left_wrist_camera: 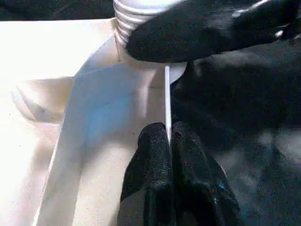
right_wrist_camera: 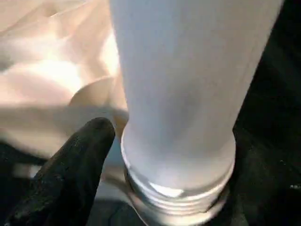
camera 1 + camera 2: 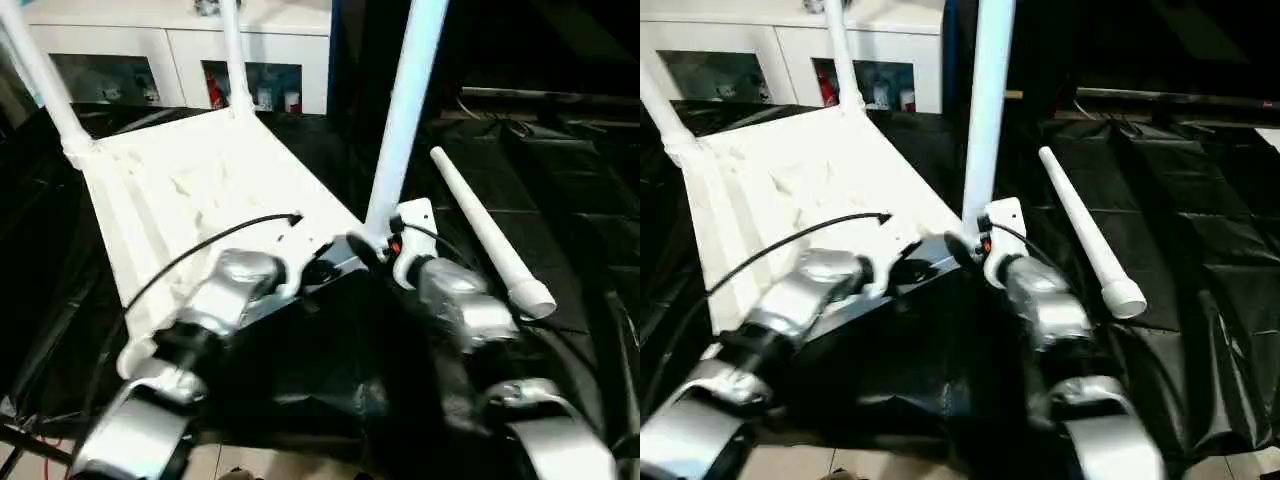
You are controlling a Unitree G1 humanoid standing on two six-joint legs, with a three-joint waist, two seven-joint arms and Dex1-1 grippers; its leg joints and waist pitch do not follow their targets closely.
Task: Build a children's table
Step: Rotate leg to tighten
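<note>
Left eye view: the table top (image 3: 190, 190) lies underside-up across the centre and upper left of the frame on black sheeting (image 3: 560, 200), so its corner sockets face upward for the legs. Two legs stand in the far corners; a third leg (image 3: 405, 110) rises from the near corner at centre, and the fourth leg (image 3: 490, 235) lies loose at right.

Left wrist view: the left gripper (image 1: 168, 141) pinches the top's thin rim, steadying it.

Right wrist view: the right gripper's finger (image 2: 75, 169) sits beside the third leg's threaded base; I cannot tell its grip.

No writing is legible.
</note>
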